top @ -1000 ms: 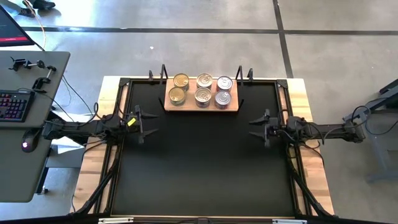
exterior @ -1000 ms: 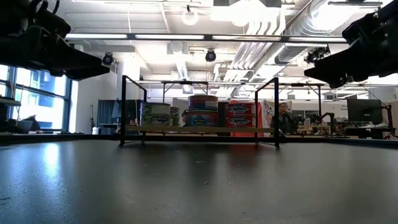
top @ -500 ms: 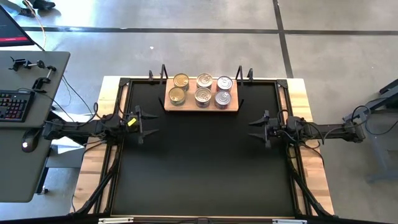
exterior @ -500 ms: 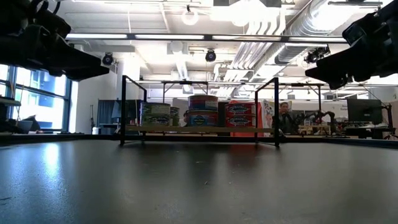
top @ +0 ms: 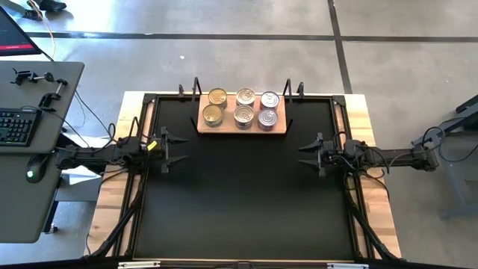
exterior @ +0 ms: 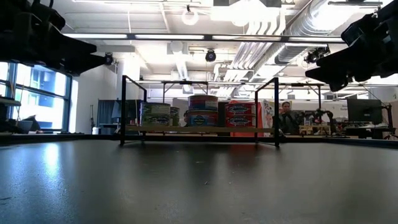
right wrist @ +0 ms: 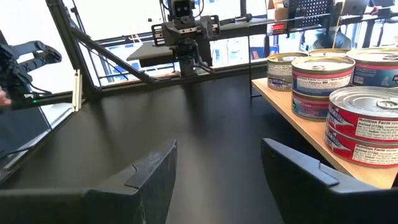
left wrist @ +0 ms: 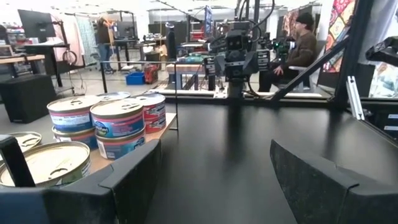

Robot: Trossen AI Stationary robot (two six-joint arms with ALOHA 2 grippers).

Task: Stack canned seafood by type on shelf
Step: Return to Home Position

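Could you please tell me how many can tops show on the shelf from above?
6 on the shelf: back-left can, back-middle can, back-right can, front-left can, front-middle can, front-right can. Cans stacked underneath may be hidden from above.

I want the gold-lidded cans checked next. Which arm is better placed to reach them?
Probably left: the gold-lidded cans sit at the shelf end nearest the left gripper; the right gripper is beyond the silver-lidded cans.
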